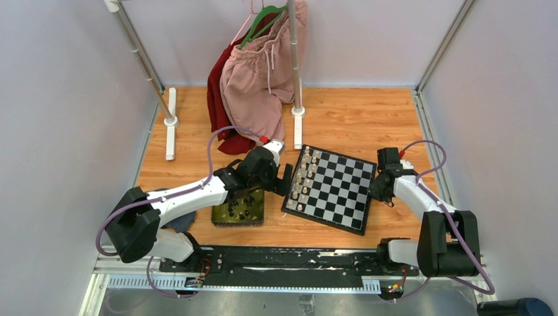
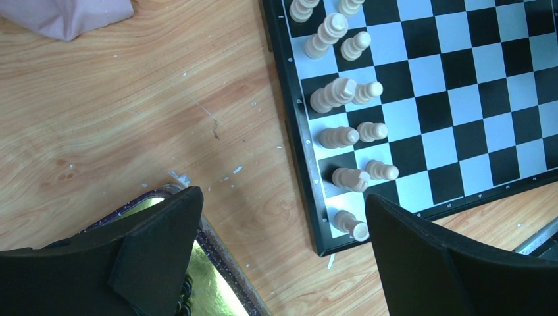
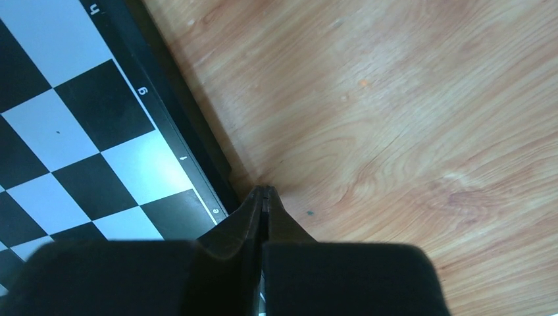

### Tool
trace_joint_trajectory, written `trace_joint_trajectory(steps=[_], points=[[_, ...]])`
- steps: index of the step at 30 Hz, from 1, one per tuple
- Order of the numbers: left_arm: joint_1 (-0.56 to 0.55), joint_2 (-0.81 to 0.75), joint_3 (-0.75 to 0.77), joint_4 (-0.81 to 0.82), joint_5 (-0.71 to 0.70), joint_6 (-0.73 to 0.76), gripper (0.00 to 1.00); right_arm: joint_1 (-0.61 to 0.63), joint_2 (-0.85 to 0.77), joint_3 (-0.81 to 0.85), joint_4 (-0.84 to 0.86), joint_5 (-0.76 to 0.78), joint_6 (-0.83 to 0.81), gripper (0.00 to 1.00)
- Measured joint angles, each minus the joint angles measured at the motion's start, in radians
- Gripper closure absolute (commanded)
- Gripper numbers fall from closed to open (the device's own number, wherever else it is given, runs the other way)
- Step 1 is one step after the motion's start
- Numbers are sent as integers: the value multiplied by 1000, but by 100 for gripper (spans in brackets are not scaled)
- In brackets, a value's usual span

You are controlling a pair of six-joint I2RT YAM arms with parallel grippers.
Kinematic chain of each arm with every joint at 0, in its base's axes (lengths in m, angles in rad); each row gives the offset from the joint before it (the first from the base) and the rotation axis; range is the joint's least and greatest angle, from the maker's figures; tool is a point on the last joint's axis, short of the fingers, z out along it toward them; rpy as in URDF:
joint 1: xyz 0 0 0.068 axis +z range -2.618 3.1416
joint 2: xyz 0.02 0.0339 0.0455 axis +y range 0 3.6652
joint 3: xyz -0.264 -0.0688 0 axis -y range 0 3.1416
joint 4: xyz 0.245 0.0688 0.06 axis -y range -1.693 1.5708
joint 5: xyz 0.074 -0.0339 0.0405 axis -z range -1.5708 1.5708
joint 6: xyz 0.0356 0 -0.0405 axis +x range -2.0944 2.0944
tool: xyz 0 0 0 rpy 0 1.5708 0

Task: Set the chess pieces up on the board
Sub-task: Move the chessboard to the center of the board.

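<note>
- My left end effector (image 2: 283, 201) hangs with its jaws spread as wide as they go and nothing between them. Bare worktop (image 2: 131, 131) lies below the gap.
- The tray (image 2: 227, 270) sits just under and behind my left finger. The black chess pieces (image 1: 242, 209) lie loose inside it, crowded close together.
- The board (image 2: 299, 131) starts just past my right finger. Cream pieces (image 2: 339, 137) fill the two files nearest that finger, and the squares beyond them are bare.
- My right end effector (image 3: 264, 191) is pressed fully shut and grips nothing. Its tip is right at the board's dark border on the far side from the cream pieces.
- I judge the step in hand to be fetching one black piece, so I should draw the left end effector back over the tray.
- I should choose a piece that stands apart from the others and come straight down so one finger passes on each side of it.
- I should close gently, low on its body, because a piece this small can tip or squirt out.
- When carrying it, I should lift well above the cream rows before crossing them.
</note>
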Motion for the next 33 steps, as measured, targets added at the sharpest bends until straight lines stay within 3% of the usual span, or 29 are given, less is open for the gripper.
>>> trace_joint_trajectory(steps=[13,26,33], points=[[0,-30,13,-47,-25,16,0,79,-42,-25,-26,4,39,100],[0,-128,61,-171,-132,9,0,85,-204,14,-139,75,-16,59],[0,-234,79,-297,-256,-39,0,86,-228,163,-169,95,-128,54]])
